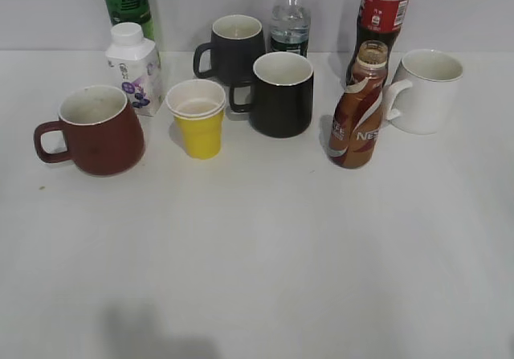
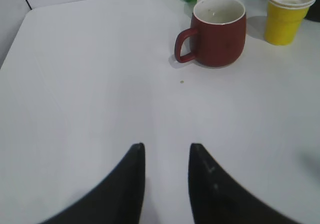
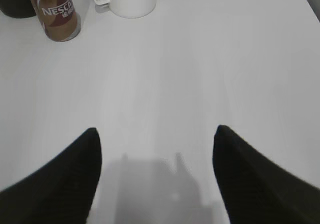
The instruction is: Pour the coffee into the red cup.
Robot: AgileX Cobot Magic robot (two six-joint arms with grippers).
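The coffee bottle (image 1: 358,112) is brown with a white swirl and stands upright, uncapped, at the right; its base shows in the right wrist view (image 3: 56,13). The red cup (image 1: 96,130) stands at the left, handle pointing left, empty inside; it also shows in the left wrist view (image 2: 218,31). My left gripper (image 2: 166,146) is open and empty, well short of the red cup. My right gripper (image 3: 156,131) is wide open and empty, well short of the bottle. Neither gripper shows in the exterior view.
A yellow paper cup (image 1: 197,118), two black mugs (image 1: 280,94) (image 1: 234,47), a white mug (image 1: 426,90), a small white carton (image 1: 135,67), a green bottle (image 1: 126,2), a water bottle (image 1: 290,18) and a cola bottle (image 1: 381,18) stand at the back.
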